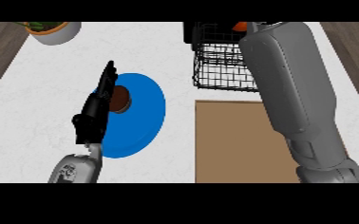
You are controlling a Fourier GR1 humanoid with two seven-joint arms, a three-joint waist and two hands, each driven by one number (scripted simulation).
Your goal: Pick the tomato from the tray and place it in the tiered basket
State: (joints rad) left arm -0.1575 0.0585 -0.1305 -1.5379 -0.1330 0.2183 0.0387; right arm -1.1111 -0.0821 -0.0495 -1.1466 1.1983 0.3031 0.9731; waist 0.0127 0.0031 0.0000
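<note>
Only an orange-red sliver of the tomato (pixel 240 26) shows, at the top edge above the black wire tiered basket (pixel 221 71). My right forearm reaches up the right side to the basket's top. There my right hand (pixel 203 32) is out of view past the top edge. The brown tray (pixel 228 142) lies below the basket with nothing visible on its bare part. My left hand (pixel 98 107) rests at the lower left, fingers straight and pointing up, over the left edge of a blue plate (pixel 144 114).
A brown round item (pixel 122 98) sits on the blue plate beside my left hand. A pale pot with a green plant (pixel 54 31) stands at the far left corner. Dark wood floor shows past the white counter's left and right edges.
</note>
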